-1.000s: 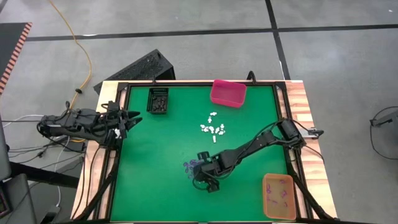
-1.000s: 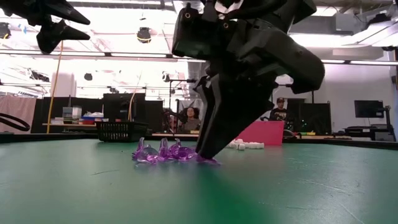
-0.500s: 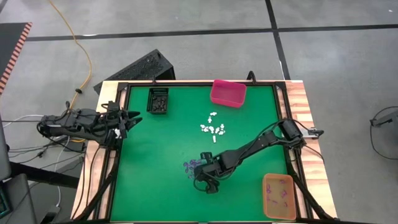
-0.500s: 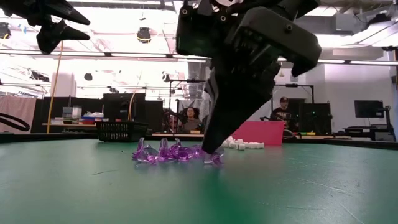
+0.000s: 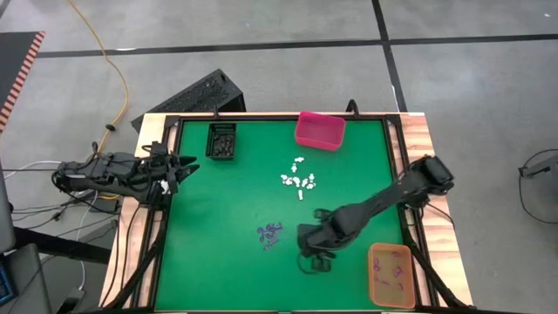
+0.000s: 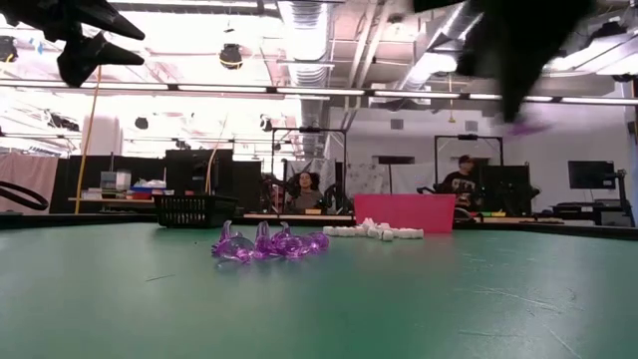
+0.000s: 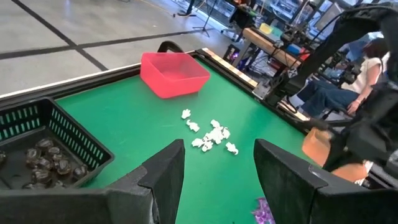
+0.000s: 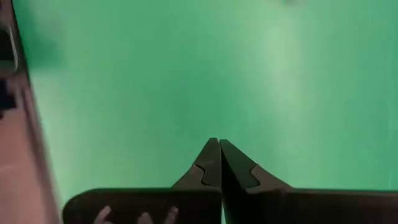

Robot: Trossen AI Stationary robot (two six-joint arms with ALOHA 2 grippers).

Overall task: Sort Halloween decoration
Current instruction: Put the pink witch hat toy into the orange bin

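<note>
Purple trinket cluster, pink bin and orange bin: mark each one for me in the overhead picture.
Purple trinket cluster [image 5: 269, 234]: high view, middle of the loose pile on the green mat.
Pink bin [image 5: 299, 139]: high view, its left rim at the table's far edge.
Orange bin [image 5: 376, 281]: high view, its left wall beside the right arm.

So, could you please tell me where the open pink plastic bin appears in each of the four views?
High view: the open pink plastic bin sits at the green mat's far edge, right of centre.
Low view: the bin stands in the background, right of centre, behind the white trinkets.
Left wrist view: the bin is at upper centre.
Right wrist view: not in it.
Shared landmark: the white trinkets beside it.
</note>
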